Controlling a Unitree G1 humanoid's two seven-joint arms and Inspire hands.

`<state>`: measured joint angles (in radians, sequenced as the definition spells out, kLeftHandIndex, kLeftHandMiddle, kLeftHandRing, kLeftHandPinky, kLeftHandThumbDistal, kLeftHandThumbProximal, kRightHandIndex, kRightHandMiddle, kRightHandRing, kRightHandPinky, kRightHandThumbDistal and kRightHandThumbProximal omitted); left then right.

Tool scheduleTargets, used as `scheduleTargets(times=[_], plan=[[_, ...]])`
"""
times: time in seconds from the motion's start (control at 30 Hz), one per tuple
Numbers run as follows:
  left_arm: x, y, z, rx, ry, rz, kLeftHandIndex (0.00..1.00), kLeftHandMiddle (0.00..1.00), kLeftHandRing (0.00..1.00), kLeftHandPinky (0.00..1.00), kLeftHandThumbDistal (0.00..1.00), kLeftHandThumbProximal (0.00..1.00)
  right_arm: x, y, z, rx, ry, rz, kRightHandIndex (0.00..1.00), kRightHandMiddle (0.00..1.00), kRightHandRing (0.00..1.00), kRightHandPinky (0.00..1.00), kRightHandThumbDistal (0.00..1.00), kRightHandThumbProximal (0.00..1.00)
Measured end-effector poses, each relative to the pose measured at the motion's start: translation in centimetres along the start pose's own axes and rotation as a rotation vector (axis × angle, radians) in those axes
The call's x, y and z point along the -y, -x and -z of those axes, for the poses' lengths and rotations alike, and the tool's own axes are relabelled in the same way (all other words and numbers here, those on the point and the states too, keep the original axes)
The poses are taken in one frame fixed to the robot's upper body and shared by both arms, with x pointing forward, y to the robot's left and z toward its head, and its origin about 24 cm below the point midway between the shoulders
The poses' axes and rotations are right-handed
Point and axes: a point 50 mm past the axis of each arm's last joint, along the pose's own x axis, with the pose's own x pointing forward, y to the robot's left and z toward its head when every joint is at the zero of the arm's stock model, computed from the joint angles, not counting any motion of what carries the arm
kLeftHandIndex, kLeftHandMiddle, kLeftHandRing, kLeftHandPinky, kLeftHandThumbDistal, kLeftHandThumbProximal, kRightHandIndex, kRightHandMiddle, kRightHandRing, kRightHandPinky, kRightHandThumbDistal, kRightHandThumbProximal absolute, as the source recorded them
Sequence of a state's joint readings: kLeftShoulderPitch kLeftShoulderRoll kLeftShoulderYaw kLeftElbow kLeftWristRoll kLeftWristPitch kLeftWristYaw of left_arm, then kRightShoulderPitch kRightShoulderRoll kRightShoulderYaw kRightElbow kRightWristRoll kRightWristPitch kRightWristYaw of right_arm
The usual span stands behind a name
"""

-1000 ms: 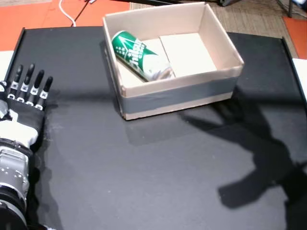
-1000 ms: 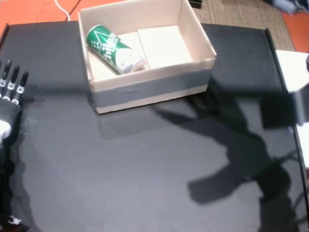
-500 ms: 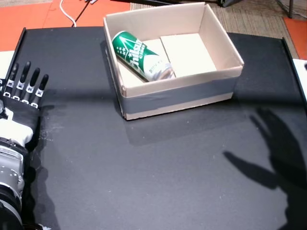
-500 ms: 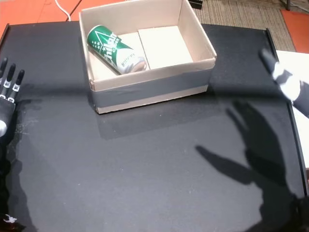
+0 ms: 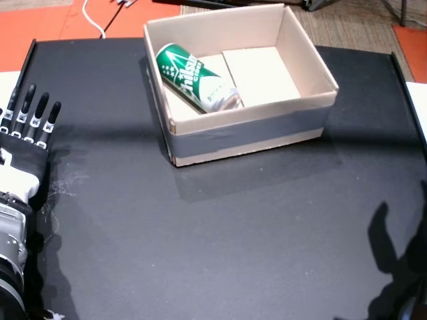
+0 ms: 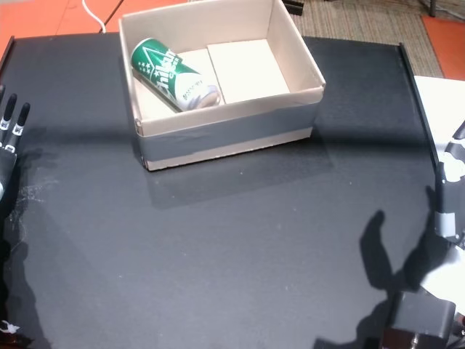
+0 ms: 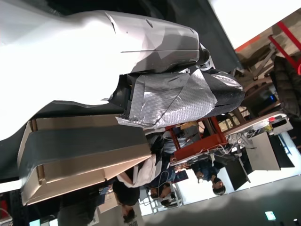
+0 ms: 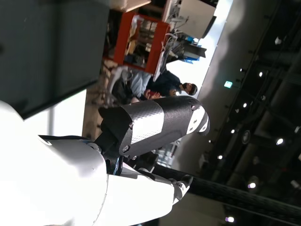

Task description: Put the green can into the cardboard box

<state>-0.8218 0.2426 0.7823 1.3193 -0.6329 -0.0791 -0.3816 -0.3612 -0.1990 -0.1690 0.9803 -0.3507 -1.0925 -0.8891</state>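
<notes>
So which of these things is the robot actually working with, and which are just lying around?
Part of the job:
green can, lying on its side inside the box
cardboard box

Just there:
black table
white cable on the orange floor

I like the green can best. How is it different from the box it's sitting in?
The green can is round, shiny and green with white print; the cardboard box is square-cornered, plain tan with a grey tape band around it. The can is much smaller and fills only the left part of the box. The can lies tipped on its side, while the box stands upright with its top open. Both rest over the black table, untouched by either hand.
</notes>
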Motion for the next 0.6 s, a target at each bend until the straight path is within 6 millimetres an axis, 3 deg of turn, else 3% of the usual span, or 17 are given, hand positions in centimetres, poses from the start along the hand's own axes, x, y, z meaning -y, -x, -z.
scheduleTargets(times=[0.13,0.23,0.3,0.4,0.47,0.6], plan=[[-0.03,-0.01,-0.12,0.002,-0.002,-0.002,0.65,0.58,0.76,0.89,0.0,1.0,0.13,-0.19,0.09,-0.014,-0.036,-0.007,0.81,0.85,0.91,0.96,0.65,0.54],[-0.02,-0.02,-0.12,0.002,-0.002,-0.005,0.76,0.68,0.83,0.9,0.0,1.0,0.06,-0.27,0.06,-0.015,-0.054,-0.04,0.81,0.84,0.91,0.97,0.58,0.54],[0.08,-0.07,-0.13,0.002,-0.002,-0.007,0.81,0.72,0.84,0.9,0.0,1.0,-0.04,-0.29,0.05,-0.016,-0.066,-0.071,0.82,0.85,0.92,0.99,0.48,0.55],[0.24,-0.15,-0.13,0.003,-0.001,-0.008,0.76,0.68,0.8,0.87,0.0,1.0,-0.46,-0.06,0.08,-0.018,-0.071,-0.148,0.82,0.85,0.92,0.99,0.51,0.59],[0.28,-0.17,-0.11,0.003,0.0,-0.008,0.77,0.7,0.82,0.91,0.0,1.0,-0.61,0.02,0.09,-0.019,-0.072,-0.177,0.83,0.85,0.92,0.98,0.52,0.62],[0.28,-0.17,-0.11,0.003,0.001,-0.008,0.72,0.69,0.82,0.9,0.0,1.0,-0.52,-0.06,0.09,-0.021,-0.083,-0.18,0.82,0.85,0.93,0.98,0.47,0.61]])
